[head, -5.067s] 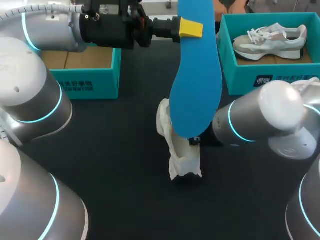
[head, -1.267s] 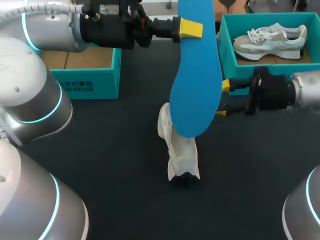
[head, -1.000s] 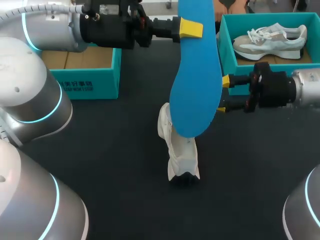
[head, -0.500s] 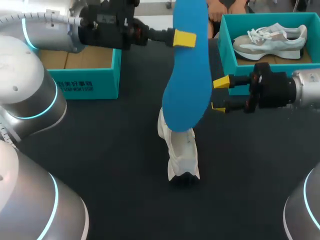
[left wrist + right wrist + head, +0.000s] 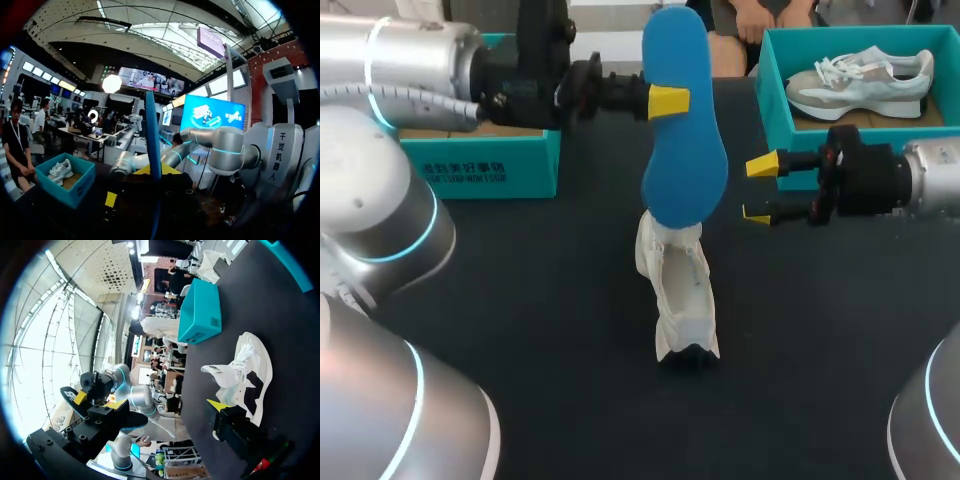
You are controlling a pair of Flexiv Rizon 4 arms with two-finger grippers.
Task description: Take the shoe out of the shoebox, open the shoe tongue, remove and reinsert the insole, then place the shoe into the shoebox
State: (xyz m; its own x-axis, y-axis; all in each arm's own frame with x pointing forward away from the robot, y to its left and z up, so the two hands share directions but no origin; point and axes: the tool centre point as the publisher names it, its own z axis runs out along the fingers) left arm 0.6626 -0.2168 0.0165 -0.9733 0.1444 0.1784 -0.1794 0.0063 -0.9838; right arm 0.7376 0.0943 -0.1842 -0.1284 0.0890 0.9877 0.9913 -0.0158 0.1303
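Insole [image 5: 682,130] first: the blue one hangs on end above the middle of the table [image 5: 550,330]. My left gripper [image 5: 667,100] is pinching it on its upper half, with one yellow fingertip flat on the face I can see from the head camera. In the left wrist view the same insole stands edge-on between that gripper's fingers, a thin blue strip rising ahead of them. Its rounded lower end sits over the far end of the white shoe [image 5: 678,290]. From above I cannot tell whether the two touch.

The white shoe lies on the table near its middle, lengthwise from far to near. Its top is spread wide, and it is outside both boxes. My right gripper [image 5: 760,188] hovers just to the right of the insole's lower end, coming in sideways from the right edge. Its fingers are spread with nothing between them. Its wrist camera has the shoe lying ahead of the fingers on the dark tabletop, with its opening gaping.

At the far left corner sits the left shoebox [image 5: 480,165], which is teal. Bare cardboard shows inside the part I can see behind my left arm. At the far right corner is the right shoebox [image 5: 775,110], also teal, with a grey and white sneaker [image 5: 860,80] lying inside it.
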